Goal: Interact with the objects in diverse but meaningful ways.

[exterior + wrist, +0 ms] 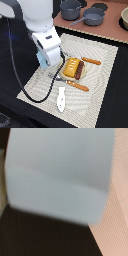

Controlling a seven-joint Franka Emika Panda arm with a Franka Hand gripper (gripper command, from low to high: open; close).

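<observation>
A light blue cup (44, 63) stands at the tip of my gripper (49, 60), on the left edge of the pale placemat (100, 75). Its faceted blue wall (60, 173) fills most of the wrist view, so the fingers are hidden there. The gripper is open at the cup. To the exterior view's right of it, a ridged orange-yellow block (71, 68) lies on a small beige plate (82, 73). Beside the block on the plate lies a thin brown sausage stick (91, 61). A white bone-shaped piece (61, 98) rests near the mat's front edge.
Orange-handled cutlery (76, 84) lies on the mat just in front of the plate. Two grey pots (70, 9) (93, 17) stand on the wooden board (112, 30) at the back. A black cable (30, 92) loops from the arm over the mat's left corner.
</observation>
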